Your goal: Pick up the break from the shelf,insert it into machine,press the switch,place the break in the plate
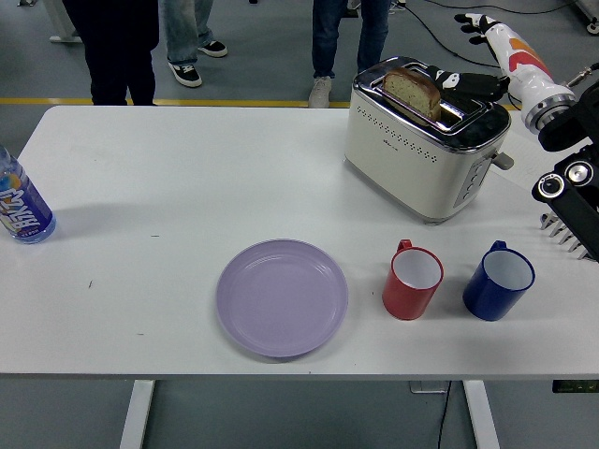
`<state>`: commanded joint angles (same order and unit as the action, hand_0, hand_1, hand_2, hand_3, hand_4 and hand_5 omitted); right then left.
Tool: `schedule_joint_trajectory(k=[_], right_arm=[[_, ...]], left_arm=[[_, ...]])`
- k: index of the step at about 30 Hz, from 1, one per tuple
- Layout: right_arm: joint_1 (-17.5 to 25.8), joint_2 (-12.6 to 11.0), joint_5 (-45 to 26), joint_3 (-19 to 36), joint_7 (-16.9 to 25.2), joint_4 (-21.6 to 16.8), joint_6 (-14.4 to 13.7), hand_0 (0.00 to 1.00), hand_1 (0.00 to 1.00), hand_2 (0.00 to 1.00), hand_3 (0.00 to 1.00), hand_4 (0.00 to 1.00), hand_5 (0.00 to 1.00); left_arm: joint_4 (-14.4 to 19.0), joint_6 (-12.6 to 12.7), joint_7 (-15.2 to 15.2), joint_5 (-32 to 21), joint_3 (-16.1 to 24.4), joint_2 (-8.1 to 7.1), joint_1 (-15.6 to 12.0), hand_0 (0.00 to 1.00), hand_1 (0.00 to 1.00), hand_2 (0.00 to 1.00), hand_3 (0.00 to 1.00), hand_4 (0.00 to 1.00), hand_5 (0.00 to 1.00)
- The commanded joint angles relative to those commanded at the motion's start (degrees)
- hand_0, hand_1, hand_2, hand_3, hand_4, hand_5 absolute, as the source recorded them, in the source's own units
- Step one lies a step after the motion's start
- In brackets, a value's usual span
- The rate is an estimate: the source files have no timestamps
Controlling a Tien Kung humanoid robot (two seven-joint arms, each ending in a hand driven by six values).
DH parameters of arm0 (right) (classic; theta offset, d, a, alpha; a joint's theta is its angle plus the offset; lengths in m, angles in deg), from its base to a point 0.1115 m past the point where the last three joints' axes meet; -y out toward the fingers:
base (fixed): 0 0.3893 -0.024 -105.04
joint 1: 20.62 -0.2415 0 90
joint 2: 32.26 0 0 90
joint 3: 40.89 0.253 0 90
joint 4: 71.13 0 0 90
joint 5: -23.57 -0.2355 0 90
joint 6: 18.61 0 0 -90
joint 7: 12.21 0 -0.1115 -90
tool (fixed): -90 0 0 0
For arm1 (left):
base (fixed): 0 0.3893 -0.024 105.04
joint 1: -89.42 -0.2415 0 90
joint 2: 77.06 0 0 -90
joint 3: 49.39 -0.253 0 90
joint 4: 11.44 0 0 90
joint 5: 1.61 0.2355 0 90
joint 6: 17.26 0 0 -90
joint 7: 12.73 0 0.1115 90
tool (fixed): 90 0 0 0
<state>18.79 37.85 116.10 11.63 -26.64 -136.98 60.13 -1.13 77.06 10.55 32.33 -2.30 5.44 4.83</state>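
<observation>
A slice of bread (413,91) stands up out of the slot of the white and chrome toaster (421,145) at the back right of the table. My right hand (468,56) is open, fingers spread, above the toaster's right end, its thumb close to the bread and not holding it. A lilac plate (282,296) lies in front of the toaster, near the table's front edge. The toaster's lever (504,161) sticks out of its right end. My left arm does not show.
A red mug (412,280) and a blue mug (498,280) stand to the right of the plate. A water bottle (20,205) stands at the left edge. A metal rack (567,233) shows at the right edge. People's legs (348,37) stand beyond the table.
</observation>
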Motion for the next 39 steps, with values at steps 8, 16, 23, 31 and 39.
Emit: schedule_joint_trajectory(k=[8,16,23,31,39], right_arm=[[-2.4,1.3,0.4,-1.5,-1.2,2.2,2.2,0.914,0.837,0.837,0.898,0.819,0.369],[-5.2,2.8,0.9,-2.9,-3.0,5.4,4.4,0.911,0.834,0.835,0.895,0.816,0.366],[-7.2,3.9,1.5,-4.1,-4.3,8.6,6.4,0.907,0.826,0.834,0.891,0.812,0.366],[-8.8,5.1,2.2,-5.5,-4.8,11.5,7.1,0.897,0.812,0.822,0.874,0.807,0.364],[-9.8,6.1,1.8,-6.5,-5.2,12.4,7.5,0.885,0.799,0.805,0.867,0.805,0.374]], left_arm=[[0.0,0.0,0.0,-0.2,-0.1,0.0,0.2,0.341,0.457,0.6,0.724,0.593,0.998],[0.0,0.0,-0.1,-0.7,-0.6,-0.09,0.4,0.341,0.457,0.6,0.724,0.594,0.998],[0.0,0.0,-0.2,-0.8,-0.7,-0.18,0.5,0.341,0.456,0.599,0.724,0.595,0.998],[0.0,0.0,-0.2,-0.8,-0.8,-0.2,0.6,0.341,0.455,0.598,0.724,0.596,0.998],[0.0,0.0,-0.1,-0.5,-0.6,-0.2,0.6,0.341,0.456,0.598,0.723,0.596,0.998]])
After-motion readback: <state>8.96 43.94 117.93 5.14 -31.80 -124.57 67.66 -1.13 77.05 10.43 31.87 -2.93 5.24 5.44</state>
